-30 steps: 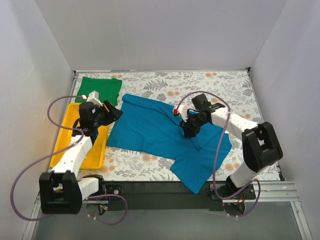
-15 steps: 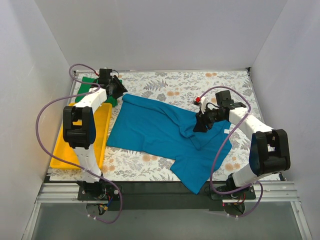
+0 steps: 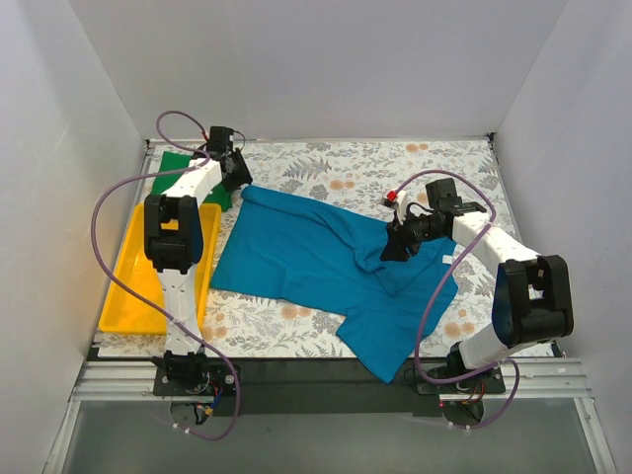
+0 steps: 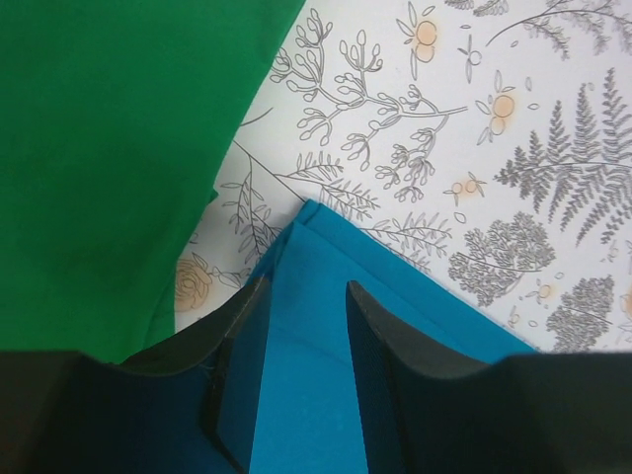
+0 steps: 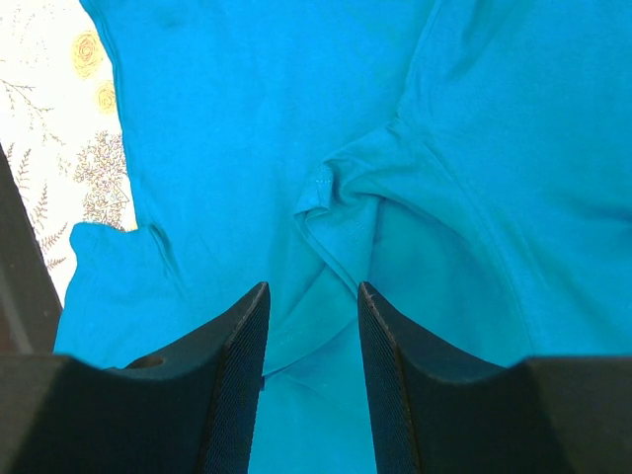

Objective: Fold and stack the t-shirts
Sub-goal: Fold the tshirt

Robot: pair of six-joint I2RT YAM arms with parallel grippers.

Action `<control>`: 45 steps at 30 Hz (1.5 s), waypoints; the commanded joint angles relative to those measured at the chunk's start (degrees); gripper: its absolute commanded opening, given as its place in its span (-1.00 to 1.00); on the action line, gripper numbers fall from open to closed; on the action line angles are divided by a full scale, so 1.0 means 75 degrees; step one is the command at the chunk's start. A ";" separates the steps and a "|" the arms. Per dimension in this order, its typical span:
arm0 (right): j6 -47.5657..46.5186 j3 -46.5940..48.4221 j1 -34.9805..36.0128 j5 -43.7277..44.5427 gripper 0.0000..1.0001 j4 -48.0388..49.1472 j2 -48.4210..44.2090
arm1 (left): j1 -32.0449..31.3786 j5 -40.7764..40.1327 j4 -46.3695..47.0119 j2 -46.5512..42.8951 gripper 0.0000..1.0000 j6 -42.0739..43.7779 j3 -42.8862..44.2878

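Observation:
The teal-blue t-shirt [image 3: 296, 257] lies spread across the middle of the table, with a bunched fold near its right sleeve. The green t-shirt [image 3: 173, 166] lies folded at the far left corner, partly hidden by my left arm. My left gripper [image 3: 240, 179] sits at the teal shirt's far-left corner. In the left wrist view that gripper [image 4: 306, 286] stands open with the teal corner [image 4: 326, 257] between its jaws and green cloth [image 4: 99, 148] to the left. My right gripper [image 3: 395, 245] hovers over the bunched fold. Seen from the right wrist, this gripper [image 5: 312, 288] is open above the teal folds [image 5: 341, 197].
A yellow tray [image 3: 138, 286] lies along the table's left edge, below the green shirt. White walls close in the table on the left, back and right. Floral tablecloth [image 3: 395, 163] shows at the back and along the front left.
My left arm swung from above the yellow tray out to the far-left corner of the teal shirt. My right gripper moved slightly right, staying over the bunched fold.

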 commanded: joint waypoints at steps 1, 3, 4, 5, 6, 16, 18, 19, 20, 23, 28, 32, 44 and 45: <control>0.0021 -0.0055 -0.0058 -0.0229 -0.04 0.0061 -0.0133 | -0.0023 -0.0158 -0.0392 0.0216 -0.29 0.0605 0.0431; 0.0021 -0.0066 -0.0069 -0.0229 -0.04 0.0061 -0.0110 | -0.0023 -0.0053 -0.0392 0.0310 -0.30 0.0699 0.0559; 0.0021 -0.0067 -0.0058 -0.0229 -0.03 0.0061 -0.0110 | -0.0035 -0.0041 -0.0403 0.0392 -0.30 0.0734 0.0595; 0.0033 -0.0067 -0.0070 -0.0229 -0.04 0.0073 -0.0086 | -0.0035 -0.0006 -0.0403 0.0416 -0.30 0.0781 0.0619; 0.0021 -0.0078 -0.0081 -0.0229 -0.03 0.0073 -0.0086 | -0.0035 0.0041 -0.0403 0.0451 -0.30 0.0805 0.0654; 0.0009 -0.0102 -0.0128 -0.0276 -0.03 0.0062 -0.0075 | -0.0035 0.0089 -0.0404 0.0686 -0.42 0.0945 0.1005; 0.0009 -0.0102 -0.0128 -0.0287 -0.03 0.0073 -0.0063 | -0.0035 0.0100 -0.0380 0.0686 -0.42 0.0980 0.1075; 0.0009 -0.0102 -0.0128 -0.0287 -0.03 0.0050 -0.0051 | -0.0035 0.0135 -0.0380 0.0709 -0.42 0.1015 0.1122; 0.0009 -0.0113 -0.0128 -0.0287 -0.03 0.0061 -0.0051 | -0.0035 0.0135 -0.0380 0.0732 -0.42 0.1039 0.1146; 0.0009 -0.0113 -0.0140 -0.0299 -0.04 0.0061 -0.0051 | -0.0035 0.0147 -0.0380 0.0768 -0.42 0.1097 0.1193; 0.0021 -0.0113 -0.0175 -0.0346 -0.03 0.0050 -0.0063 | -0.0035 0.0451 -0.0392 0.0873 -0.42 0.1121 0.1181; 0.0021 -0.0113 -0.0210 -0.0369 -0.03 0.0061 -0.0074 | -0.0035 0.0522 -0.0415 0.0943 -0.42 0.1145 0.1251; 0.0033 -0.0114 -0.0292 -0.0463 -0.03 0.0038 -0.0086 | -0.0035 0.0464 -0.0450 0.0991 -1.00 0.1145 0.1404; 0.0033 -0.0125 -0.0292 -0.0463 -0.03 0.0050 -0.0086 | -0.0035 0.0452 -0.0415 0.0944 -1.00 0.1145 0.1404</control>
